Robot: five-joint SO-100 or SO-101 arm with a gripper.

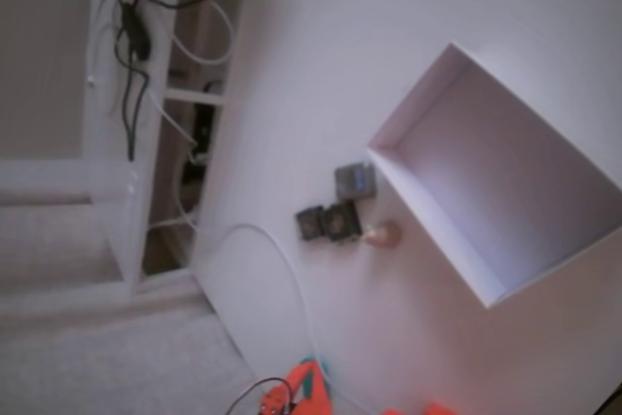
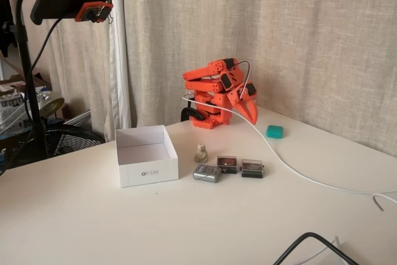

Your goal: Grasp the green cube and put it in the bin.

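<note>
- On the white table [image 2: 93, 215], the green cube [image 2: 274, 131] is lying alone, to the right of the orange arm [image 2: 214, 94] as a fixed view shows it, and well apart from the bin [image 2: 147, 169].
- Folded over its base, the arm is pointing its gripper [image 2: 251, 111] downward, with the fingertips hanging just up and to the left of the cube, near it but not touching.
- The cube is sitting with its slightly longer side running roughly left to right in that view; the blur is making a finer reading impossible.
- Nothing is showing between the fingers; whether they are parted or pressed together, I cannot tell from this angle.
- The bin is standing empty on the far left of the cluster of small things, with a tiny figurine [image 2: 201, 152] and 3 dark square pieces [image 2: 227, 164] lying between it and the cube's side.
- A white cable [image 2: 291, 169] is trailing from the arm past the cube's left edge, so a reach seems to call for a short move rightward and down, clear of that cable.
- Only an orange sliver of the arm is showing at the bottom of the other fixed view, and the cube is partly showing there beside it.
</note>
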